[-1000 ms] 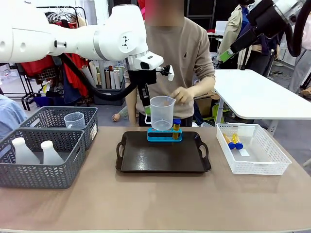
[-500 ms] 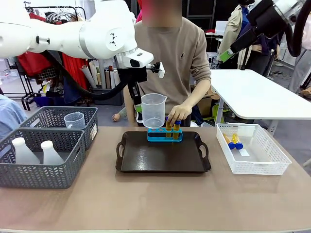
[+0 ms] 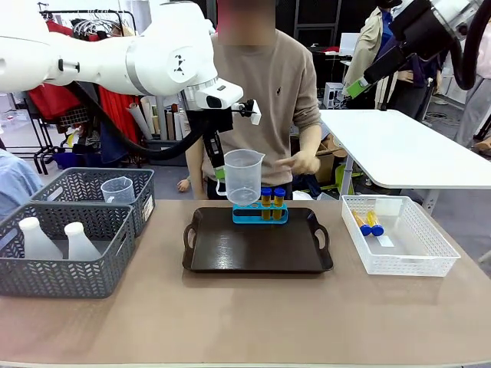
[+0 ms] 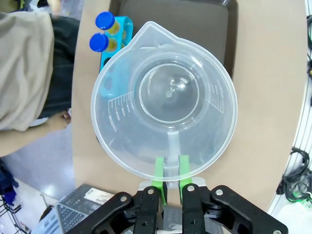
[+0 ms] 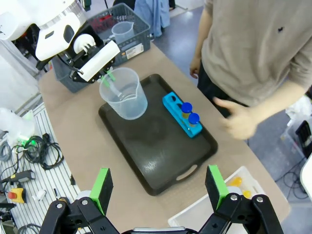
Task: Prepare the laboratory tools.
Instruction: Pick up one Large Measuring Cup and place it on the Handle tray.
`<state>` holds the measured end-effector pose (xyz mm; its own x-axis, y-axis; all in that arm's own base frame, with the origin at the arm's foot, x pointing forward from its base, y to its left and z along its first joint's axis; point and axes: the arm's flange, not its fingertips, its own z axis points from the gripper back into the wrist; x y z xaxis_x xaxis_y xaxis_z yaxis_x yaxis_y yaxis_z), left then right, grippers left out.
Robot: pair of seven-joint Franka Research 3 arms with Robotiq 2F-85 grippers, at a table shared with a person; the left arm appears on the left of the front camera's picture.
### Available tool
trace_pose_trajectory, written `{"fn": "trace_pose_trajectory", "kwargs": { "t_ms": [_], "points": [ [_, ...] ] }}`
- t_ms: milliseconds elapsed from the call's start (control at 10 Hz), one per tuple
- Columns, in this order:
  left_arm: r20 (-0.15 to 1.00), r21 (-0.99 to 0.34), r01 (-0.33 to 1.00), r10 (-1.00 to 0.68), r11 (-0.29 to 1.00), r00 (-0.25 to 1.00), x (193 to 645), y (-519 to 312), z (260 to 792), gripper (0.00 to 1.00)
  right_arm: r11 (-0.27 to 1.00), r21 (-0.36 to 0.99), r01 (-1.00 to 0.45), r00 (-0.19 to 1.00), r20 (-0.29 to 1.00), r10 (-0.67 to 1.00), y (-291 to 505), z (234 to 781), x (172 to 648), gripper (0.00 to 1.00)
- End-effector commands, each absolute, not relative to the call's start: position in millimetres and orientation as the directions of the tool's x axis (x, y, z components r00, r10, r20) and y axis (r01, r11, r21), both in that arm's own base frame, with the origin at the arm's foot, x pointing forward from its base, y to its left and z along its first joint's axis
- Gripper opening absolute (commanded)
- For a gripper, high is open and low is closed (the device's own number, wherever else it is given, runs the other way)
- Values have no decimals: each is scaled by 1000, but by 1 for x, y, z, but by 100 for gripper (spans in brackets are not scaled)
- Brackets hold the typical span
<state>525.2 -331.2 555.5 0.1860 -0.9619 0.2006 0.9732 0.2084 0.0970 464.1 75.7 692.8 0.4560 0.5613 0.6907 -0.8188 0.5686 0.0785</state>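
Note:
My left gripper (image 3: 222, 170) is shut on the handle of a clear measuring beaker (image 3: 244, 178), which hangs upright above the back left of the dark tray (image 3: 257, 249). Seen from the left wrist, its green pads (image 4: 159, 171) pinch the handle of the beaker (image 4: 165, 107). Two amber tubes with blue caps (image 3: 272, 199) stand in a blue rack (image 3: 261, 216) at the tray's far edge. More such tubes (image 3: 367, 223) lie in the white basket (image 3: 414, 257). My right gripper (image 5: 158, 187) is open, high up to the right of the tray (image 5: 156, 141).
At the left stand two grey baskets: the nearer one (image 3: 61, 272) holds two white flasks (image 3: 34, 238), the farther one (image 3: 84, 184) a second beaker (image 3: 117, 189). The person's hand (image 3: 303, 162) hovers behind the rack. A white table (image 3: 406, 149) stands at the back right.
The person's hand set a second tube into the rack and drew back. My left gripper carried the beaker a little to the left.

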Motion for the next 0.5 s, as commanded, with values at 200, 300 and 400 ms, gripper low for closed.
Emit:
{"fn": "trace_pose_trajectory", "kwargs": {
  "t_ms": [200,300,400],
  "points": [
    [192,83,983,-971,164,145,538,-355,547,0,562,82,-823,453,693,561,75,694,463,100],
    [183,93,986,-976,139,120,547,-372,539,0,562,82,-823,453,693,561,75,694,463,100],
    [169,105,984,-978,144,125,552,-384,533,0,562,82,-823,453,693,561,75,694,463,100]
  ]
}}
